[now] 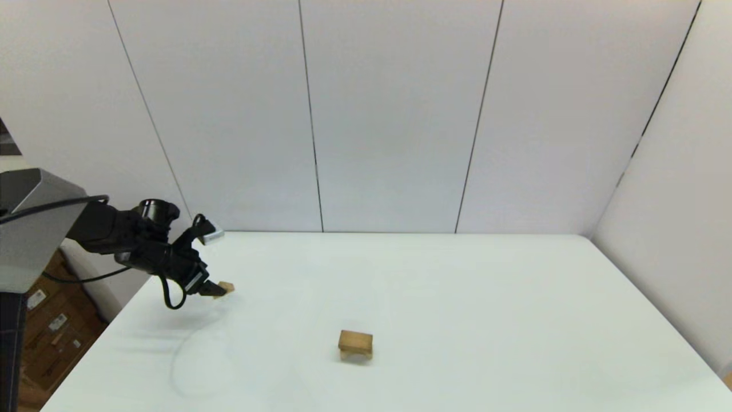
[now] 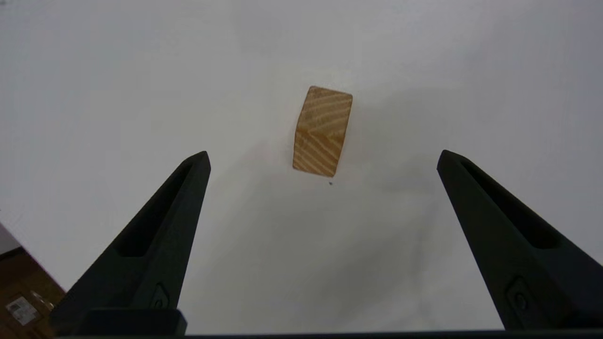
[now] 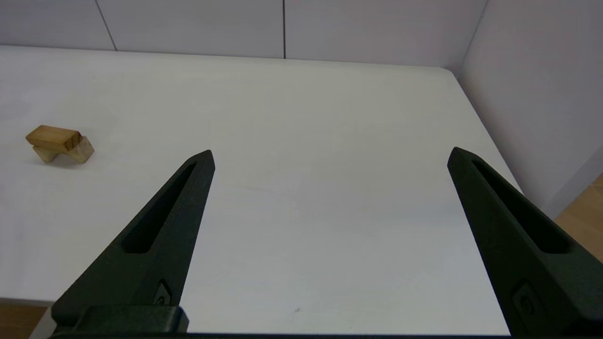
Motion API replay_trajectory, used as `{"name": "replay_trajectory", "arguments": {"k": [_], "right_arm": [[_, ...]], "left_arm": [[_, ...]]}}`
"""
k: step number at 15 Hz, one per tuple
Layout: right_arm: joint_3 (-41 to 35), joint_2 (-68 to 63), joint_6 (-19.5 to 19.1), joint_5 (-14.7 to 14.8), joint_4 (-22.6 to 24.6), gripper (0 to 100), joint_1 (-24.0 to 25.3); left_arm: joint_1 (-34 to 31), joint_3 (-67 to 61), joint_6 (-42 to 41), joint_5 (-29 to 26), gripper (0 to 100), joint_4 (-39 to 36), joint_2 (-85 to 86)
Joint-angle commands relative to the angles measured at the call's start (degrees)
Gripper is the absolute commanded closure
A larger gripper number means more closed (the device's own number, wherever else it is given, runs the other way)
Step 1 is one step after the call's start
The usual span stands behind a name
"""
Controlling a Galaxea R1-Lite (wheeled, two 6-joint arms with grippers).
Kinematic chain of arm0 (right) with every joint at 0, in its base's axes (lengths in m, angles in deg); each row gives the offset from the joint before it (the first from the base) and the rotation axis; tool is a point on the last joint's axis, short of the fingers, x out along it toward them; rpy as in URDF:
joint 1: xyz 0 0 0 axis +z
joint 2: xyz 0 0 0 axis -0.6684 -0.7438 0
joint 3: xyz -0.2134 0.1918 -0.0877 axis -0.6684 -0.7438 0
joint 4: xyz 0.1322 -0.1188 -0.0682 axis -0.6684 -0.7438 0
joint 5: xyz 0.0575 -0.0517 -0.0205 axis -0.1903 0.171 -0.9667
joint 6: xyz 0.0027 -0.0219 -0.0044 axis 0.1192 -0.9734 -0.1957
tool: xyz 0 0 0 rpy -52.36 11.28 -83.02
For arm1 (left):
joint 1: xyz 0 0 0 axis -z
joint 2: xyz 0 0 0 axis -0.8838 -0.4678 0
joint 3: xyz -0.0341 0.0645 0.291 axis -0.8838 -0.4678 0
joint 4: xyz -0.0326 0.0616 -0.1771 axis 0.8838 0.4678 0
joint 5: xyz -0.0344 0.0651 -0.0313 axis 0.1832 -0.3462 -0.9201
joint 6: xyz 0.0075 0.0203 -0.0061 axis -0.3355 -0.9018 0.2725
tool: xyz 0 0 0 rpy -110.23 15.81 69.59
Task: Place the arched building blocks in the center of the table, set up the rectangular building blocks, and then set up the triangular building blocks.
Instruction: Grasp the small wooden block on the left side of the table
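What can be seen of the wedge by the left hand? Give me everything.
The wedge is a small light wood block with pale diagonal grain stripes on two sloping faces that meet at a ridge. It lies on the white table near its left side, far from the stacked blocks at the centre. The left hand is open above it, its fingers apart on either side, not touching. Only the table touches it.

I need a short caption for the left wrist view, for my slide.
Open left gripper poised above the triangular block lying on the white table, not yet grasped.
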Motion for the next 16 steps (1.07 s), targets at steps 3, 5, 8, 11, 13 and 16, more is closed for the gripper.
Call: {"name": "replay_trajectory", "arguments": {"k": [3, 5, 8, 11, 13, 16], "right_arm": [[-0.01, -0.07, -0.07, -0.04, -0.03, 0, 0.01], [-0.01, -0.07, -0.07, -0.04, 0.06, 0, 0.01], [-0.01, -0.07, -0.07, -0.04, 0.06, 0, 0.01], [-0.01, -0.07, -0.07, -0.04, -0.03, 0, 0.01], [-0.01, -0.07, -0.07, -0.04, -0.03, 0, 0.01], [-0.01, -0.07, -0.07, -0.04, -0.03, 0, 0.01]], "left_arm": [[0.27, 9.24, -1.31, -0.11, 0, 10.41, -4.59], [0.27, 10.20, -1.22, -0.20, 0, 10.50, -5.38], [0.10, 10.47, -1.22, -0.20, 0, 10.33, -6.70], [-0.17, 11.08, -1.22, -0.20, 0, 10.33, -8.11], [-0.61, 11.35, -1.22, -0.29, 0, 10.33, -8.63], [-0.87, 11.79, -1.13, -0.37, 0, 10.15, -9.25]]}}
